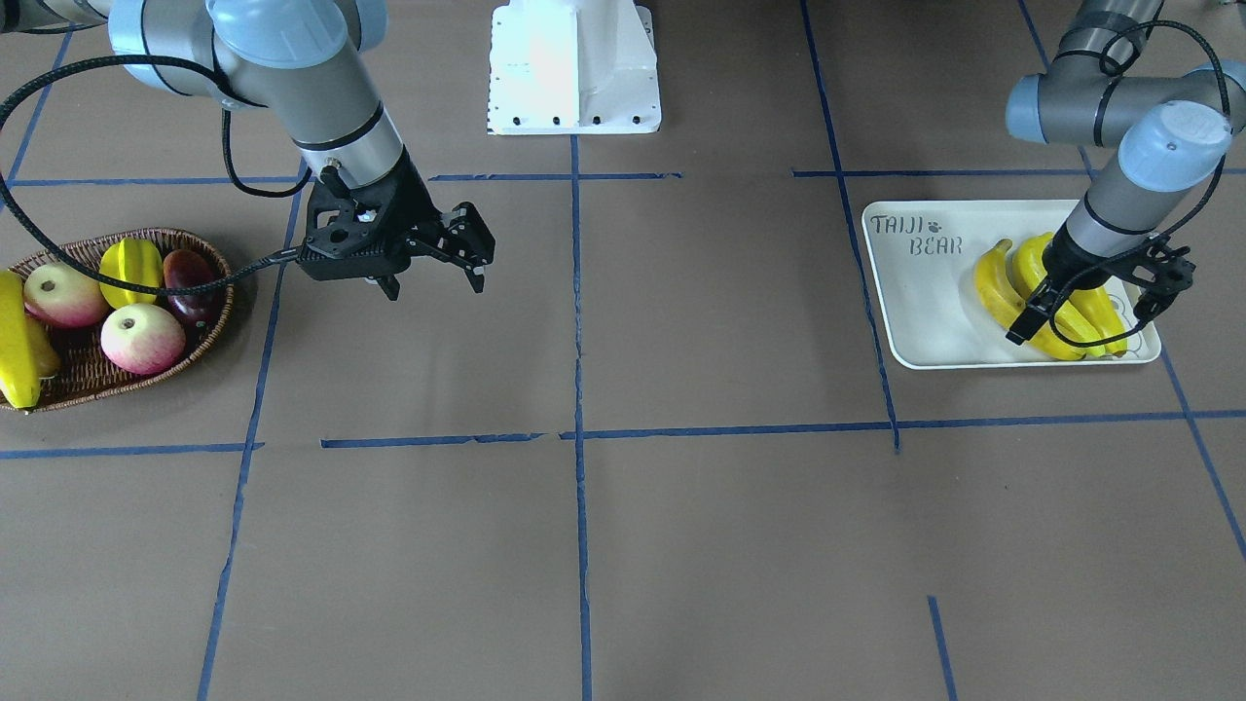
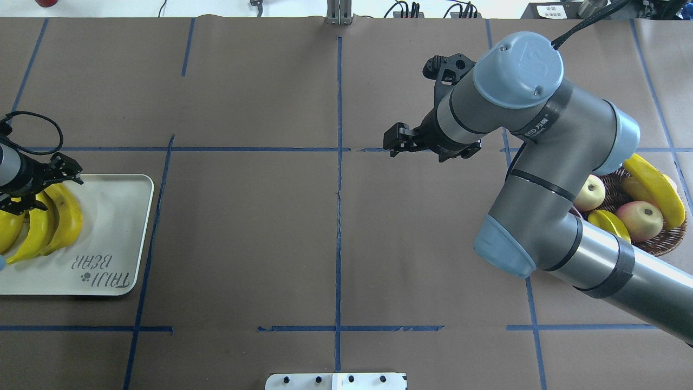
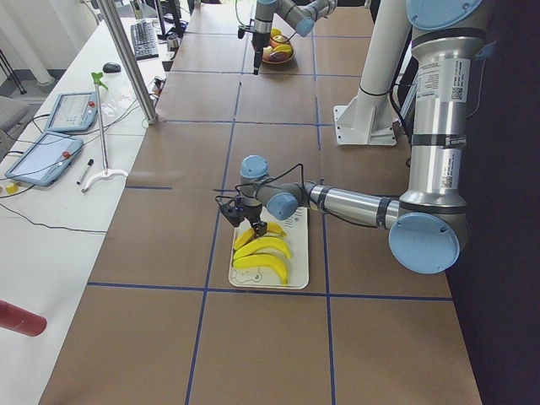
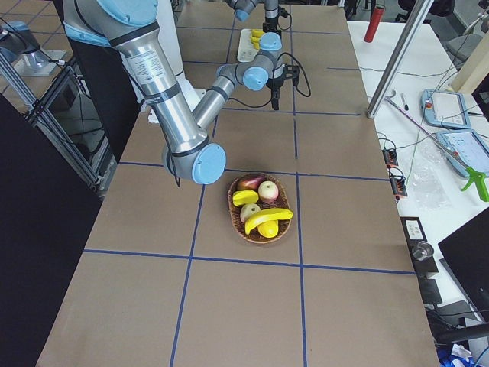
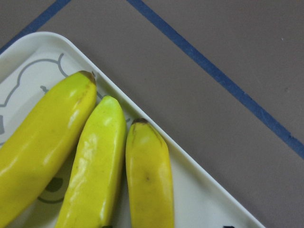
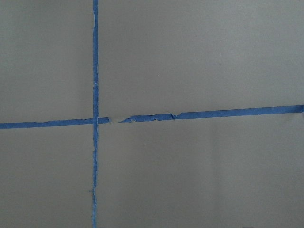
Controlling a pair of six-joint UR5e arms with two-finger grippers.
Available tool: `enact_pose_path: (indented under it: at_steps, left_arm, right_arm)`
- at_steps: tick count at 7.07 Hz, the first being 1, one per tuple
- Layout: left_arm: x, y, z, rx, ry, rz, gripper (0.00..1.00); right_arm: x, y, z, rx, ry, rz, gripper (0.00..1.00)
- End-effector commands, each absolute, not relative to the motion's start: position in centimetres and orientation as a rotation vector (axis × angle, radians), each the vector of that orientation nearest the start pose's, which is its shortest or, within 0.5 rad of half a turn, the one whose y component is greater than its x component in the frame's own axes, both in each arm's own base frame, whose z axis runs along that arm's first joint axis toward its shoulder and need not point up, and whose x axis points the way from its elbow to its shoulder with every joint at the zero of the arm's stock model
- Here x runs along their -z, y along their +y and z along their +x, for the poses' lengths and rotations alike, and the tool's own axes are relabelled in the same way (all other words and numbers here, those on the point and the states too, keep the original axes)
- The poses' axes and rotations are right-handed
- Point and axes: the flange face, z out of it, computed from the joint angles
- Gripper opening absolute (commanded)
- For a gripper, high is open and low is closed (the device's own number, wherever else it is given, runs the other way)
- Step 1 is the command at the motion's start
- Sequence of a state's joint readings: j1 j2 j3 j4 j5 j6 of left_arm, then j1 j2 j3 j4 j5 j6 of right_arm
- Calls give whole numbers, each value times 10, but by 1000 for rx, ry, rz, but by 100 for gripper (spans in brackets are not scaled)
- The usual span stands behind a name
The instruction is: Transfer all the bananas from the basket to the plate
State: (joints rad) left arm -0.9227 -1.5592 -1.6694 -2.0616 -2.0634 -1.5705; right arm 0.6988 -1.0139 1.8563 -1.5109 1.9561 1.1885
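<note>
Three bananas [image 1: 1003, 292] lie side by side on the cream plate [image 1: 925, 312] with the "TAIJI BEAR" lettering. My left gripper [image 1: 1088, 313] hovers just over them, open, one finger on each side of the end banana; the left wrist view shows their tips near the plate's corner. One more banana [image 1: 15, 341] lies across the far end of the wicker basket [image 1: 83, 365]. My right gripper [image 1: 435, 287] hangs open and empty over bare table, beside the basket on its plate side.
The basket also holds two apples [image 1: 141, 338], a yellow-green starfruit [image 1: 131, 271], a dark red fruit [image 1: 190, 282] and a stubby yellow fruit. The white robot base [image 1: 574, 68] stands at the table's robot side. Blue tape lines cross the brown tabletop.
</note>
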Motion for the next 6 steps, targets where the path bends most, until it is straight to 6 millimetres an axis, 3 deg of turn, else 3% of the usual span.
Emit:
enact_pose_path:
  at_steps: [1, 2, 3, 4, 5, 6]
  left_arm:
    - [-548, -461, 236, 655, 799, -202, 100]
    - [-531, -460, 236, 616, 829, -181, 100]
    - [-501, -455, 233, 476, 880, -120, 100]
    - [-470, -449, 226, 430, 887, -107, 100]
    - [-427, -441, 226, 402, 888, -103, 100]
    - [-374, -453, 233, 375, 939, -55, 100]
  right_arm:
    - [-209, -482, -399, -132, -953, 144, 100]
    - [-217, -494, -377, -123, -958, 134, 100]
    - [-240, -504, -345, -88, -946, 140, 100]
    - [-266, -501, -318, -33, -924, 157, 100]
    - [-290, -500, -285, 5, -885, 163, 100]
    - [-299, -496, -257, 69, -841, 164, 100]
